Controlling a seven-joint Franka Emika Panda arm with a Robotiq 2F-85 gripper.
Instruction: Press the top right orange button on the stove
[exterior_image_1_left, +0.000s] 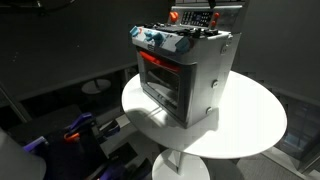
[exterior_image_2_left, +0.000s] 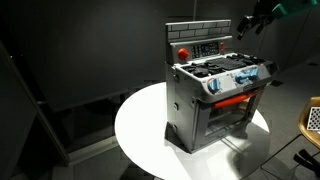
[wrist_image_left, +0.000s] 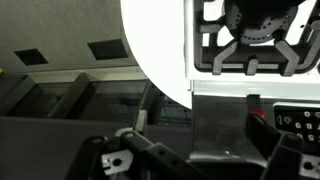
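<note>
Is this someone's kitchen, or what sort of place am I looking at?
Probably a lab or test studio, not a real kitchen: a small grey toy stove stands on a round white table, plain black walls behind.

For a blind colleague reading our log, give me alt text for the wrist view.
A toy stove with a black burner grate sits top right on a round white table; the open gripper spans the bottom edge.

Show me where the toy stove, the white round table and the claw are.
toy stove (exterior_image_1_left: 163, 85): an exterior view, on its oven door.
white round table (exterior_image_1_left: 260, 115): an exterior view, on the bare top beside the stove.
claw (exterior_image_2_left: 243, 27): an exterior view, midway between its fingertips.
</note>
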